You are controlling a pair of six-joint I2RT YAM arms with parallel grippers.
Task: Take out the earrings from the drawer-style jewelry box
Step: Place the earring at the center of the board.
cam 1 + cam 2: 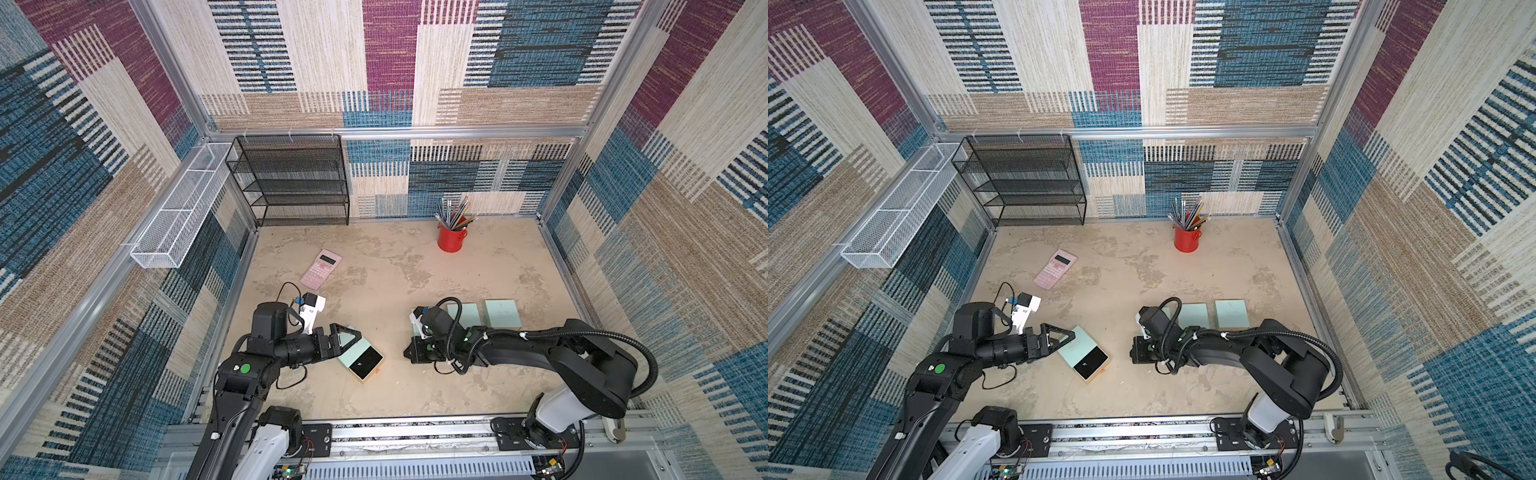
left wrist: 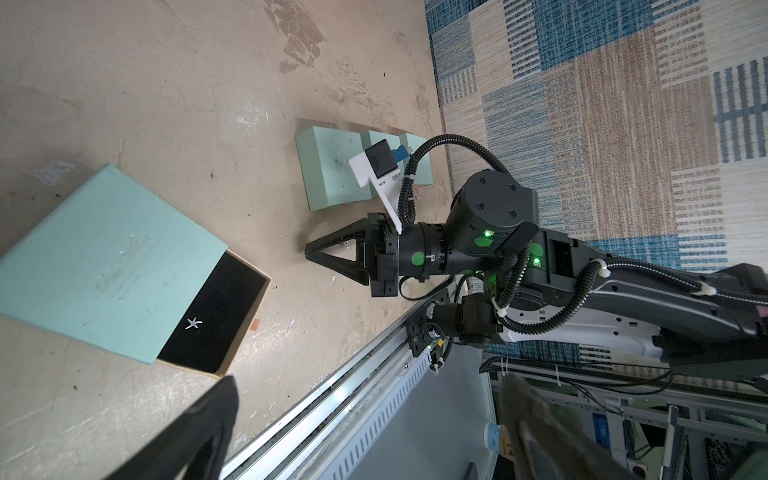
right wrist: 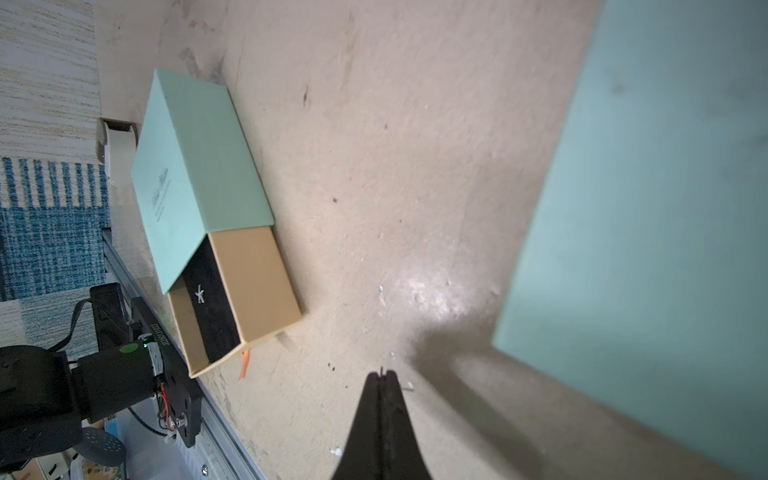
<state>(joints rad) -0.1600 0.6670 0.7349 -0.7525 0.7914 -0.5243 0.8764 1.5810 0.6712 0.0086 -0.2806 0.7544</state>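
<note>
imo wide-open left gripper [image 1: 353,334] should pin the mint sleeve [image 2: 104,257] while the pressed-shut right gripper [image 3: 381,376] opens a crack over the star earring [image 2: 193,323], lower left of frame

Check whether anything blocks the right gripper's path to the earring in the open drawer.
Only the tan drawer wall stands between the right gripper and the earring; from above, nothing visible does. The left gripper hangs over the sleeve.

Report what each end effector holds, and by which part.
Left end effector: open, holding nothing. Right end effector: shut; whether its tips pinch anything is too small to tell.
</note>
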